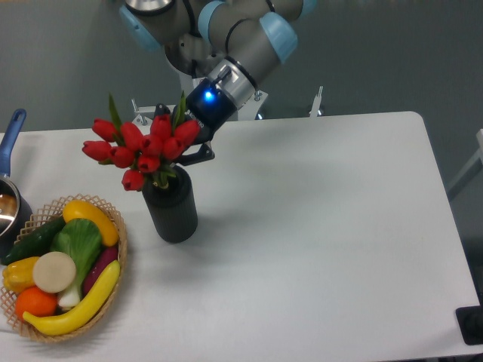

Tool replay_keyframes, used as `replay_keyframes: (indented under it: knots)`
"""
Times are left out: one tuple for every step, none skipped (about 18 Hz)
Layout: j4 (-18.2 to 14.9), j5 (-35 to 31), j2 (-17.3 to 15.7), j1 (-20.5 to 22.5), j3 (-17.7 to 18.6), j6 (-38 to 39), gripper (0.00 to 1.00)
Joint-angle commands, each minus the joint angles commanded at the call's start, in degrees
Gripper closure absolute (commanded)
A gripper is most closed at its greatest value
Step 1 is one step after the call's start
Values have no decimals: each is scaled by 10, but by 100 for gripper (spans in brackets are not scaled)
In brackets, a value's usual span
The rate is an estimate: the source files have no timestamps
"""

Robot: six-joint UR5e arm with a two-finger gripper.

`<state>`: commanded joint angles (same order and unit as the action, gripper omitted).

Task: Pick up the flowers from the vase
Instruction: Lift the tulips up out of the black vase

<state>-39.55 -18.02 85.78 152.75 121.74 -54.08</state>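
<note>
The flowers (pixel 139 149), a bunch of red tulip buds with green leaves, stand in the vase (pixel 172 207), a dark ribbed cylinder upright on the white table, left of centre. My gripper (pixel 179 134) comes down from the upper right, a blue light glowing on its wrist, and sits right at the back right of the bunch, just above the vase mouth. One black finger (pixel 161 112) shows behind the buds and the other (pixel 199 155) at the lower right, and the jaws are closed on the bunch, holding it. The stems are hidden inside the vase.
A wicker basket (pixel 121 249) with several toy fruits and vegetables sits at the front left, close to the vase. A blue-handled pot (pixel 10 204) is at the left edge. The table's far edge (pixel 317 118) runs just behind the gripper.
</note>
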Motion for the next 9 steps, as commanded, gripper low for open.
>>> replay_keyframes:
  knots:
    - [0, 3, -3, 5, -8, 28, 100]
    - [1, 9, -4, 9, -18, 51, 100]
    - [0, 15, -4, 15, -27, 69, 100]
    - [0, 18, -4, 19, -34, 82, 100]
    - [0, 23, -4, 24, -40, 92, 100]
    - [1, 26, -4, 26, -45, 100, 100]
    - [0, 29, -4, 29, -49, 106, 100]
    - [0, 36, -4, 37, -57, 120, 100]
    - [0, 47, -4, 43, -62, 139, 100]
